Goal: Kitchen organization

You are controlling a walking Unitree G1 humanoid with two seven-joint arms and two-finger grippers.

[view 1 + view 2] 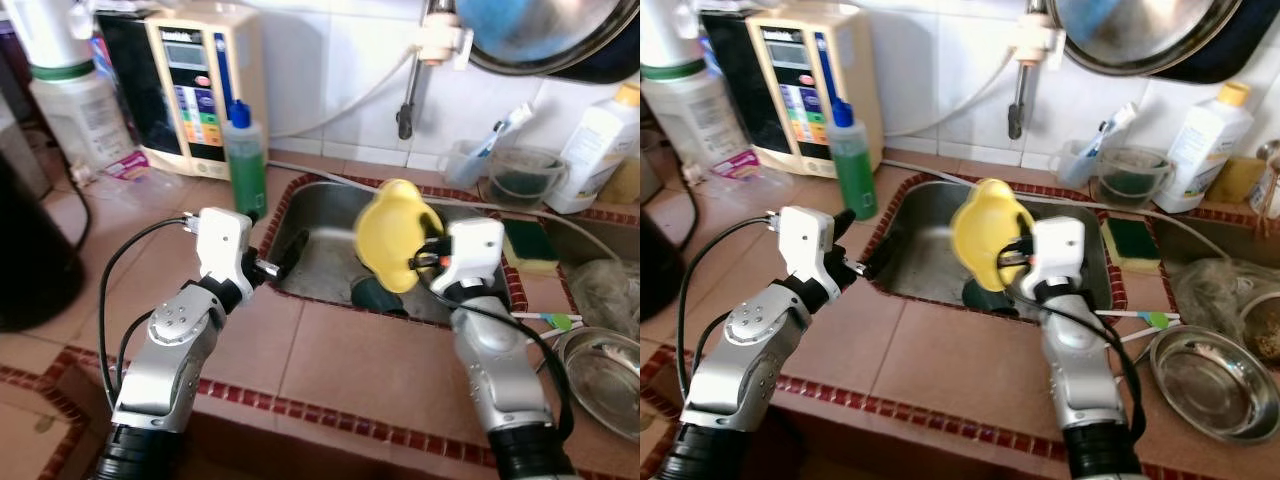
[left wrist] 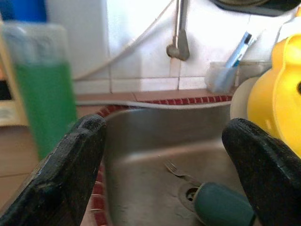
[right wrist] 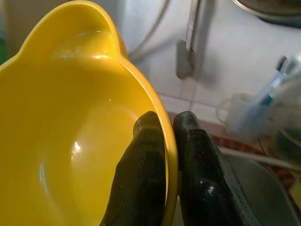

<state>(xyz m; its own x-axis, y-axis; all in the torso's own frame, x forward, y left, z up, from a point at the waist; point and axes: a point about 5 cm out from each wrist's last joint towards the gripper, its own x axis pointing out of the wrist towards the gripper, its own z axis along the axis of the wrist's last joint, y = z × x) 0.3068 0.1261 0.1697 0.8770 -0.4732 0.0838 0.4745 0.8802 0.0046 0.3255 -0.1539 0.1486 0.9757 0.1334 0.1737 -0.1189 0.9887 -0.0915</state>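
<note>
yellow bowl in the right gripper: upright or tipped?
Tipped. The yellow bowl stands on edge over the sink, pinched at its rim by the right gripper, jaws shut.

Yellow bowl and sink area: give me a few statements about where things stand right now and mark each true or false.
1. The right gripper has its jaws pinched on the rim of the yellow bowl. True.
2. The bowl rests on the sink floor. False: it is held up above the sink.
3. The left gripper has its jaws spread, holding nothing. True.
4. The green soap bottle lies inside the sink. False: it stands upright on the counter beside the sink's left rim.
5. A fork lies on the sink floor near the drain. True.
</note>
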